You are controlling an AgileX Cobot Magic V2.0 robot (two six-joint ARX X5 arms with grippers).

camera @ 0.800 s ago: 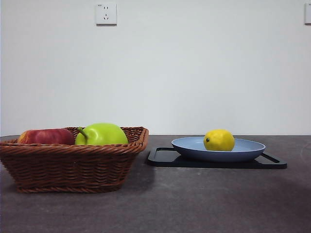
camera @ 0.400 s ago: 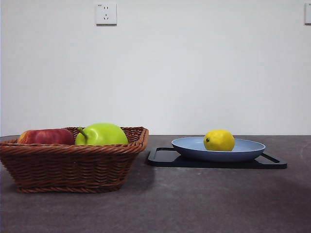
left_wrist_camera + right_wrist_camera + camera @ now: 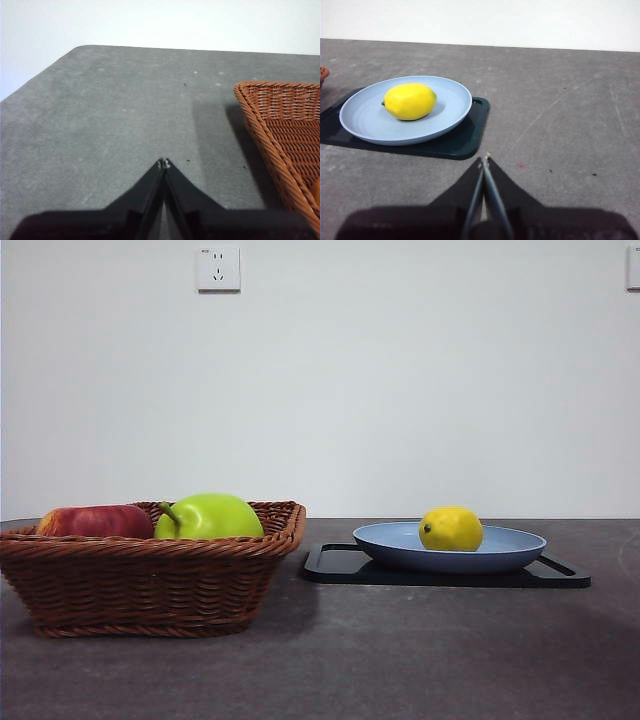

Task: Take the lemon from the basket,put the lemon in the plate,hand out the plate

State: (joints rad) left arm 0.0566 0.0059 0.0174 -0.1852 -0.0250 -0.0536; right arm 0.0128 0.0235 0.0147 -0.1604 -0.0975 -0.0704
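The yellow lemon [image 3: 451,529] lies in the light blue plate [image 3: 510,549], which rests on a black tray [image 3: 340,565]. In the right wrist view the lemon [image 3: 410,101] sits near the centre of the plate [image 3: 455,102]. My right gripper [image 3: 485,161] is shut and empty, above the table short of the tray. The wicker basket [image 3: 150,580] stands at the left. My left gripper [image 3: 163,163] is shut and empty, over bare table beside the basket's rim [image 3: 260,122]. Neither arm shows in the front view.
A red apple [image 3: 95,522] and a yellow-green pear [image 3: 210,517] lie in the basket. The black tray [image 3: 465,140] lies under the plate. A wall socket [image 3: 218,268] is on the white wall behind. Grey table [image 3: 400,650] extends in front.
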